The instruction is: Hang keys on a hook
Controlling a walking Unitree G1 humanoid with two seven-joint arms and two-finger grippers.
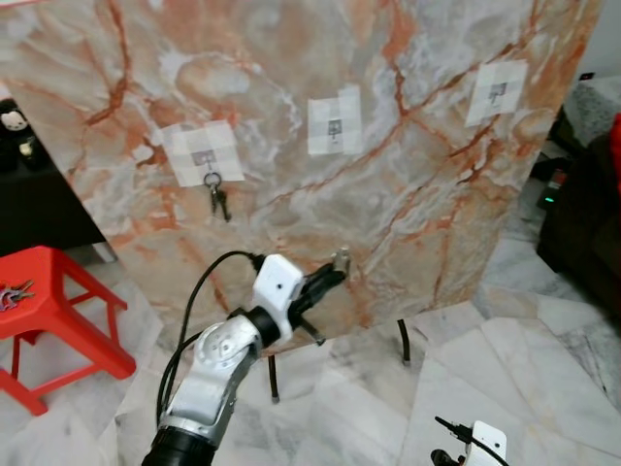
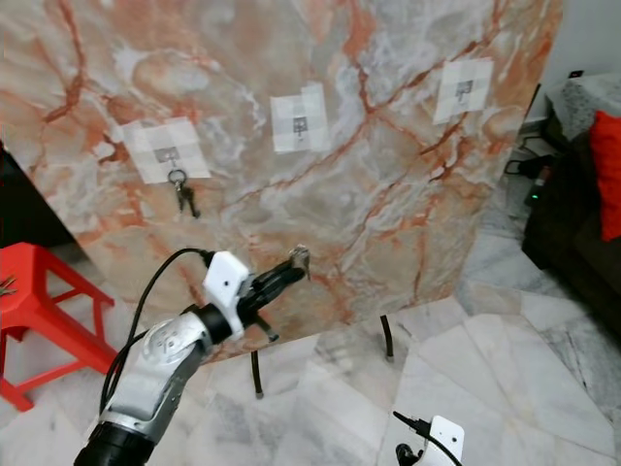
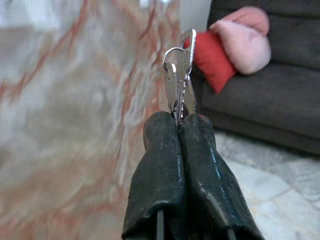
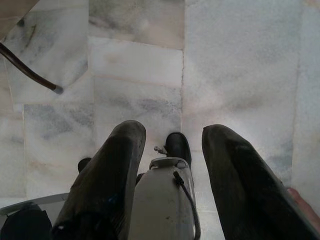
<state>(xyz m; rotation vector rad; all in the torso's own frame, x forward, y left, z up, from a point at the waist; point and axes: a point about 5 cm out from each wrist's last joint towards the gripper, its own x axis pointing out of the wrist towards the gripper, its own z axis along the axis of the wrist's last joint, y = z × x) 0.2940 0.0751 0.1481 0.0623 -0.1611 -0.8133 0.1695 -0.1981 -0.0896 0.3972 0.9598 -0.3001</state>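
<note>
A marble board stands before me with three white patches, each carrying a small hook: left hook (image 1: 206,158), middle hook (image 1: 334,126), right hook (image 1: 497,92). One set of keys (image 1: 217,197) hangs from the left hook. My left gripper (image 1: 335,268) is raised in front of the board's lower middle, shut on a silver bunch of keys (image 3: 179,75) whose ring sticks out past the fingertips. It sits well below the middle hook. My right gripper (image 4: 172,137) hangs low over the floor, open, holding nothing.
A red plastic stool (image 1: 49,291) at the left carries more keys (image 1: 14,291). The board rests on thin black legs (image 1: 403,340) on a marble tile floor. A dark sofa (image 3: 270,85) with red and pink cushions stands to the right.
</note>
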